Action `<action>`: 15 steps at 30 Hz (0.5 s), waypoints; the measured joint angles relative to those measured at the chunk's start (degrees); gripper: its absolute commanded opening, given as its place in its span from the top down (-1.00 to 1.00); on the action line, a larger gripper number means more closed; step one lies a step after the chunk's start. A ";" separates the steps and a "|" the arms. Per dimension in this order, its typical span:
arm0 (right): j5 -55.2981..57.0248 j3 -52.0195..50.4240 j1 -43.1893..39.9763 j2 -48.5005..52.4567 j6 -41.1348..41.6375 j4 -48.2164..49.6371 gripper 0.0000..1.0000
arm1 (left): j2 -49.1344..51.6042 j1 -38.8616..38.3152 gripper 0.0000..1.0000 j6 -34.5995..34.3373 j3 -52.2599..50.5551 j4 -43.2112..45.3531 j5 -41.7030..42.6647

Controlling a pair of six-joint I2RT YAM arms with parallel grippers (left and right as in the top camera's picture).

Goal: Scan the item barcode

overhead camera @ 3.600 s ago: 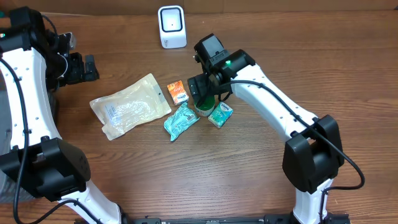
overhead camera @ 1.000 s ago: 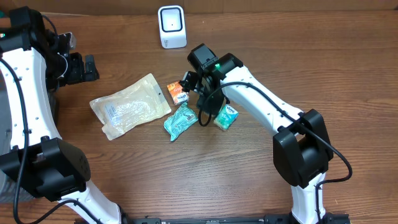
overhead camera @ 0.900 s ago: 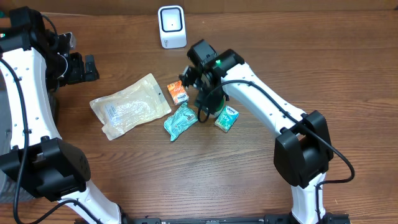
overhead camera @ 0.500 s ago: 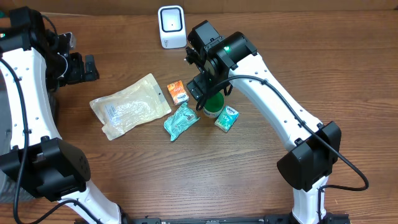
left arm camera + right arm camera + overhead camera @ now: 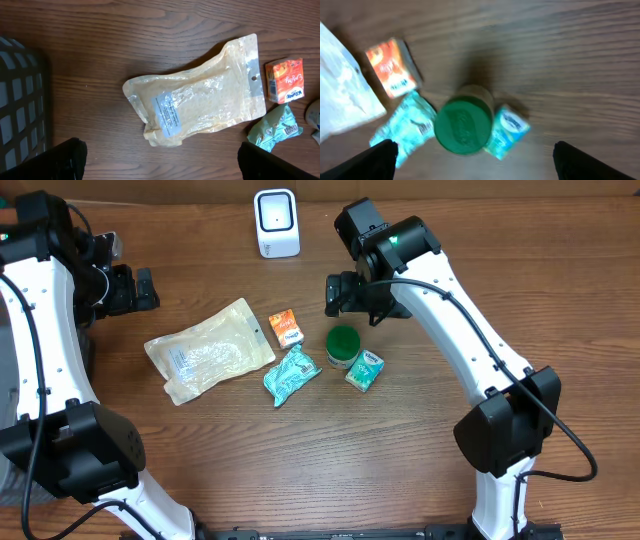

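The squat jar with the round green lid (image 5: 343, 345) stood upright near the middle of the wooden bench (image 5: 400, 470), gripped by nothing. It touched, or all but touched, a small light-teal box (image 5: 364, 368) on its right-edge side. A crinkled teal foil packet (image 5: 291, 375) lay just beside the jar toward the left edge, and a small orange carton (image 5: 286, 327) lay near it toward the far edge. A clear yellowish plastic pouch with a white label (image 5: 210, 350) lay flat further toward the left edge. A white upright barcode scanner (image 5: 276, 222) stood at the far edge, well apart from the jar.

The right gripper (image 5: 345, 293) hung above the bench between jar and far edge, its fingers spread wide and empty. Its wrist camera looked down on the green lid (image 5: 463, 125), though that view was blurred. The left gripper (image 5: 135, 288) hovered near the left edge, its fingers also wide apart and empty, with the pouch (image 5: 200, 102) below it and a dark wire basket (image 5: 20, 100) at the side.
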 measured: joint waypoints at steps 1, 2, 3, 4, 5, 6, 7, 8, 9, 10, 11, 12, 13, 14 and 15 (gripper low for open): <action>-0.13 -0.87 0.02 0.07 0.98 1.42 -0.91 | 0.00 0.00 -0.99 -0.02 0.00 0.00 0.00; -0.20 -2.05 0.11 0.15 2.08 2.80 -0.89 | 0.00 0.00 -0.99 -0.02 0.00 0.00 0.07; -0.20 -3.52 0.28 0.22 3.28 4.26 -0.87 | 0.00 0.00 -0.99 -0.02 0.00 0.00 0.13; -0.20 -4.39 0.28 0.31 3.98 4.98 -0.86 | 0.00 0.00 -0.99 -0.02 0.00 0.02 0.15; -0.22 -5.51 0.28 0.48 4.96 5.81 -0.85 | 0.00 0.00 -0.99 -0.02 0.00 0.02 0.15; -0.26 -6.64 0.28 0.74 5.86 6.67 -0.84 | 0.00 -0.02 -0.99 -0.02 0.00 0.00 0.15; -0.31 -7.45 0.28 0.96 6.58 7.30 -0.84 | 0.00 0.00 -0.99 -0.02 0.00 0.02 0.15; -0.33 -8.24 0.28 1.16 7.06 7.96 -0.84 | 0.00 0.00 -0.99 -0.02 0.00 0.00 0.17; -0.33 -9.22 0.28 1.31 7.65 8.76 -0.84 | 0.00 0.00 -0.99 -0.02 0.00 0.00 0.15; -0.33 -9.66 0.28 1.38 8.02 9.03 -0.84 | 0.00 0.00 -0.99 -0.02 0.00 0.02 0.15; -0.33 -10.27 0.28 1.40 8.66 9.62 -0.84 | 0.00 0.00 -0.99 -0.02 0.00 0.00 0.15; -0.33 -10.67 0.28 1.40 8.98 9.99 -0.84 | 0.00 0.00 -0.99 0.00 0.00 0.00 0.15; -0.35 -11.02 0.28 1.40 9.27 10.25 -0.84 | 0.00 0.00 -0.99 -0.02 0.00 0.02 0.15; -0.35 -11.37 0.28 1.40 9.53 10.43 -0.84 | 0.00 0.00 -0.99 0.00 0.00 0.02 0.15; -0.33 -11.72 0.28 1.40 9.79 10.54 -0.84 | 0.00 0.00 -0.99 -0.02 0.00 0.00 0.15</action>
